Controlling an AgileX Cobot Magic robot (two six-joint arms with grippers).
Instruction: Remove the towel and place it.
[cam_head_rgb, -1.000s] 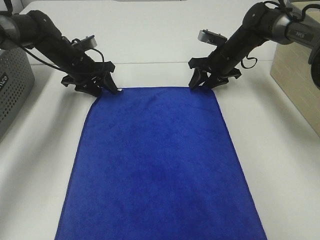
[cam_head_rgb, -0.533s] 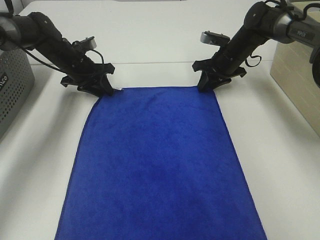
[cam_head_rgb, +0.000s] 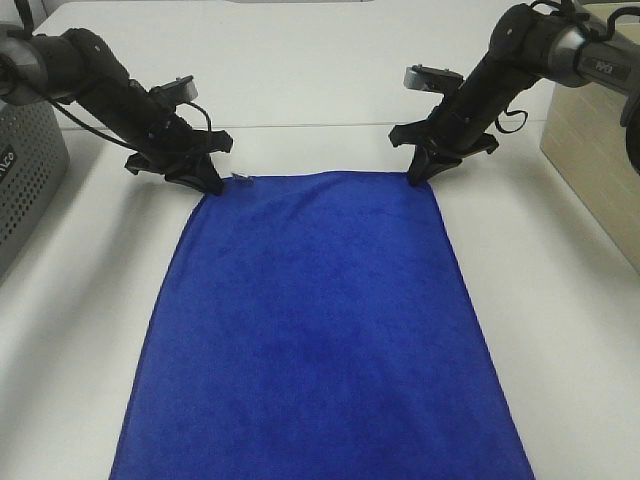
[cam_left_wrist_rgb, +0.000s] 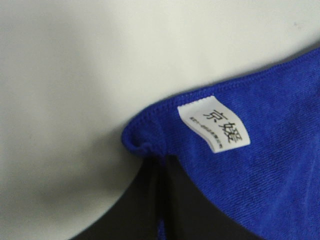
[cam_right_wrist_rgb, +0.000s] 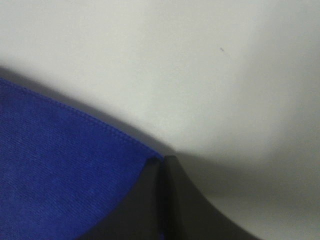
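The royal-blue towel (cam_head_rgb: 318, 330) lies flat on the white table (cam_head_rgb: 560, 300), running from the far middle to the near edge. My left gripper (cam_head_rgb: 210, 183) is shut on the towel's far left corner, where the white tag (cam_head_rgb: 242, 180) sticks out. The left wrist view shows the pinched corner (cam_left_wrist_rgb: 145, 145) and the tag (cam_left_wrist_rgb: 214, 123) with printed characters. My right gripper (cam_head_rgb: 418, 177) is shut on the far right corner; the right wrist view shows the towel's stitched edge (cam_right_wrist_rgb: 75, 165) ending between the closed fingers (cam_right_wrist_rgb: 177, 200).
A grey perforated bin (cam_head_rgb: 25, 170) stands at the left edge. A beige box (cam_head_rgb: 590, 130) stands at the right edge. Bare white table lies beyond the towel and on both sides of it.
Both grippers have closed from open onto the towel's far corners. The far edge still lies about where it was and the tag still shows beside the left gripper.
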